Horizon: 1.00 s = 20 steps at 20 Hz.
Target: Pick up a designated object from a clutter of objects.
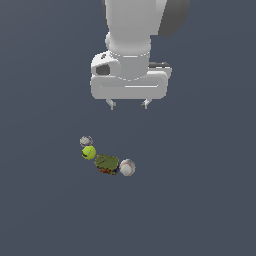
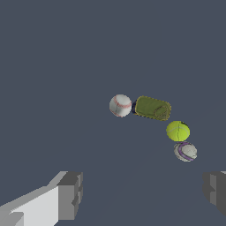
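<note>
Your claw (image 1: pixel 128 104) hangs well above the table (image 1: pixel 45 200), its two short fingertips (image 1: pixel 112 105) pointing down and spread wide apart with nothing between them. In the wrist view the same claw (image 2: pixel 143 194) shows as two grey pads (image 2: pixel 70 194) set far apart, with only bare surface in the gap.

Below the claw, in the exterior view, the clutter sits in a short row running from 10 o'clock to 4 o'clock. The tin (image 1: pixel 107 164) you want, olive-green on top with coloured label sides just showing along its lower edge, lies flat near the middle of that row. The white baseball (image 1: pixel 127 167) with red stitching sits right against the tin at its 3 o'clock side. The yellow-green tennis ball (image 1: pixel 89 152) is just beside the tin at its 10 o'clock corner; you cannot tell whether they touch. The small greyish ball (image 1: pixel 86 141) rests close to the tennis ball at its 12 o'clock.

From the wrist view the tin (image 2: pixel 152 108) again lies between the baseball (image 2: pixel 120 105) and the tennis ball (image 2: pixel 178 131), with the greyish ball (image 2: pixel 185 151) at the far end of the row.
</note>
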Motion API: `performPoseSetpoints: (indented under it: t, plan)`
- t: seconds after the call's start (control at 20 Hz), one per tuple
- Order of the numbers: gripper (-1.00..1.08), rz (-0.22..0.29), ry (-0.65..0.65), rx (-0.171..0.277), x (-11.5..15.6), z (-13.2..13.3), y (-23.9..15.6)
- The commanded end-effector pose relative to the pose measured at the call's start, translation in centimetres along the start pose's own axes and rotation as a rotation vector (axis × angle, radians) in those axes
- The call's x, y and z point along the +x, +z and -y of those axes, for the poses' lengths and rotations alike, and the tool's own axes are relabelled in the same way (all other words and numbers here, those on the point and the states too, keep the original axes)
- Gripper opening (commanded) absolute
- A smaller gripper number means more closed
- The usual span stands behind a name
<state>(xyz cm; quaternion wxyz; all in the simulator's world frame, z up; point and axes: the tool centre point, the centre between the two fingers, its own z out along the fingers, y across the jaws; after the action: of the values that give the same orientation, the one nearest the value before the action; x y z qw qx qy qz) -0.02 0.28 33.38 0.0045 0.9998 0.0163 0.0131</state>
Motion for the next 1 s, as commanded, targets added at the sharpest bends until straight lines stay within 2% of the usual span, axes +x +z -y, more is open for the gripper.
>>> performPoseSetpoints:
  t: [0.0,0.45,0.95]
  plan:
    - [1.00,0.000,0.000,0.000,0.0,0.0,0.0]
    - [1.00,-0.001,0.007,-0.012,0.2,-1.6,-1.2]
    - [1.00,0.000,-0.025,-0.012,0.5,-1.7,-0.7]
